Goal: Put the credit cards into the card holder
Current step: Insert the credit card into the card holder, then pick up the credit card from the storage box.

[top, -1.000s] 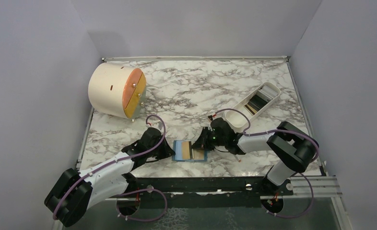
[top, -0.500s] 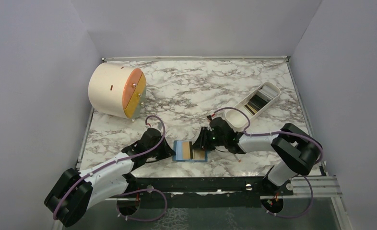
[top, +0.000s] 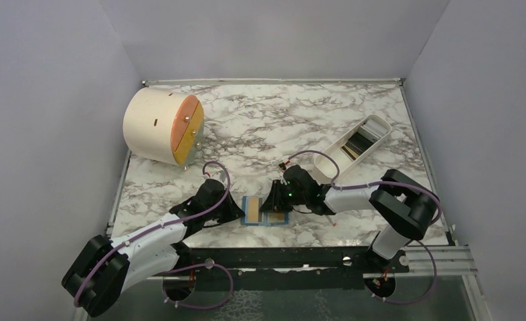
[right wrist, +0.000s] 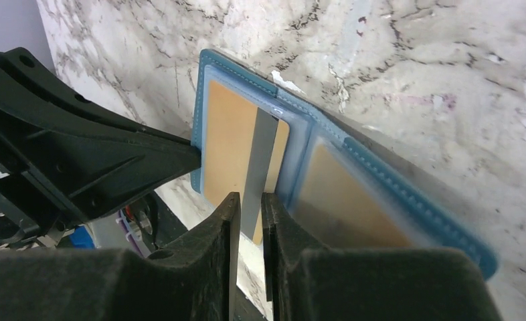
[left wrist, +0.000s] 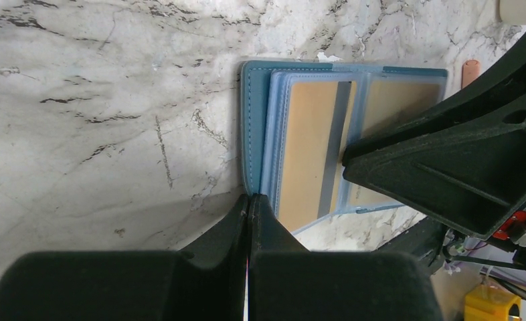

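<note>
The small teal-blue folding card holder [top: 263, 212] lies open on the grey marble table [top: 260, 127], between two grippers. Two gold-yellow plastic cards are in it (one on each side). The right gripper [right wrist: 247, 200] has its fingers parted at the dark-striped card [right wrist: 230, 144]. The left gripper [left wrist: 248, 200] is squeezed tight, its tips touching the holder's edge.

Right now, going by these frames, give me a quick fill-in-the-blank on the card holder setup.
1. The teal card holder lies ___ on the marble table.
2. The right gripper has its fingers parted by the gold credit card at its ___ stripe.
3. The left gripper has its fingers ___ at the holder's edge.
4. The white tray stands on the table's ___ side.
Missing words: open; grey; shut; right.
</note>
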`<act>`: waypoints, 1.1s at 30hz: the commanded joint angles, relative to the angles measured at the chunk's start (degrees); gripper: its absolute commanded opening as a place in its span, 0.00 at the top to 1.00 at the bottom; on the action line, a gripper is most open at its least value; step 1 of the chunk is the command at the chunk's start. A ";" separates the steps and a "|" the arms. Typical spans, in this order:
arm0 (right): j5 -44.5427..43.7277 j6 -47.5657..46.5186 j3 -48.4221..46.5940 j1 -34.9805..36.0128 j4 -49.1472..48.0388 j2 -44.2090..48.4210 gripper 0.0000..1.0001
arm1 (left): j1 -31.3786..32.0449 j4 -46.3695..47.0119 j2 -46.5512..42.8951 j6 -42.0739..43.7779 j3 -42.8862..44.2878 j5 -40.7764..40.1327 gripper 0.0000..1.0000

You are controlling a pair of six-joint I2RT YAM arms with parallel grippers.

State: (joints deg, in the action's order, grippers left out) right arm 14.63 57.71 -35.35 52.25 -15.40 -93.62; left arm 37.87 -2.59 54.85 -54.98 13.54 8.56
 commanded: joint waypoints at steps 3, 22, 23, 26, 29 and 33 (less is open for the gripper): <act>0.71 -0.05 -3.90 1.49 -1.45 -3.21 0.82 | -0.07 1.03 -0.86 -0.30 -0.79 0.80 1.00; -17.80 -28.31 -15.78 0.88 23.99 8.50 0.56 | -0.07 -0.75 -0.59 3.45 1.59 -1.27 1.00; -19.79 -31.13 -17.83 0.55 26.09 8.29 0.56 | -0.03 -0.62 -0.49 3.59 1.69 -1.01 1.00; -24.76 -38.53 -23.97 -1.96 32.22 6.61 0.54 | -0.07 0.06 -0.15 4.12 1.95 -0.33 1.00; -30.17 -44.19 -29.80 -7.43 38.36 4.41 0.51 | -0.07 0.08 0.67 4.94 2.76 0.52 1.00; -34.80 -52.10 -34.34 -15.92 41.55 2.56 0.50 | -0.07 0.65 0.79 5.26 2.79 1.19 1.00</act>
State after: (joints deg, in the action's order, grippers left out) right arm -10.09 17.21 -66.17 43.46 17.80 -88.90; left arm 37.74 -3.05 55.53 -51.22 15.11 8.51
